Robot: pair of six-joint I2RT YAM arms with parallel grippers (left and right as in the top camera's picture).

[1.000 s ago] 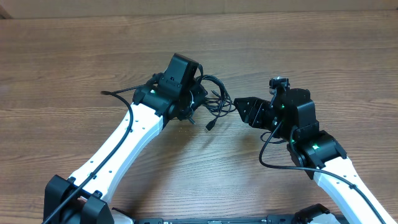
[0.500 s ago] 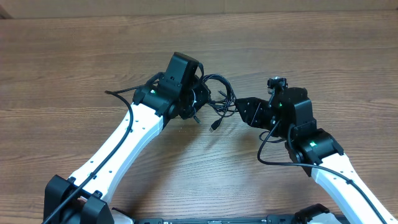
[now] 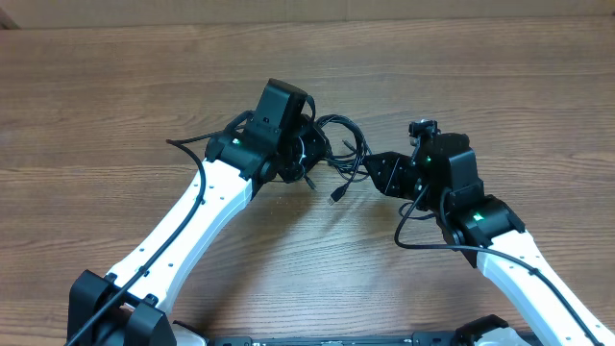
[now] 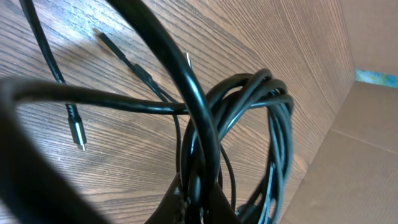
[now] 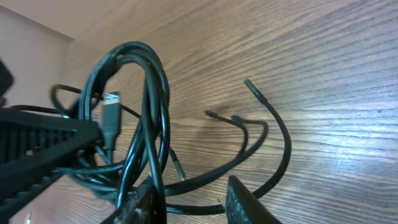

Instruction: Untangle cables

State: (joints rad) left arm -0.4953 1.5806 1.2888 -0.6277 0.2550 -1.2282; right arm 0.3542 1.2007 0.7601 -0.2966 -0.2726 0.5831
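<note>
Cables point(image 5: 154, 112) are pinched in the left claw point(image 4: 198, 208); right claw point(image 5: 194, 199) stands half-spread around one strand.

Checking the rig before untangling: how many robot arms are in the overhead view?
2: left arm reaches in from lower left, right arm from lower right; both meet at the cables.

Black cables point(image 5: 152, 106) looped in a bunch, blue-tipped plug point(image 5: 111, 116) hanging — wooden table point(image 5: 323, 74) beneath

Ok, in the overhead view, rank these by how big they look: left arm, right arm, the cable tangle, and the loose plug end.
Largest to smallest:
1. left arm
2. right arm, close behind, with a bit less of it in frame
3. cable tangle
4. loose plug end, by far the smallest
</note>
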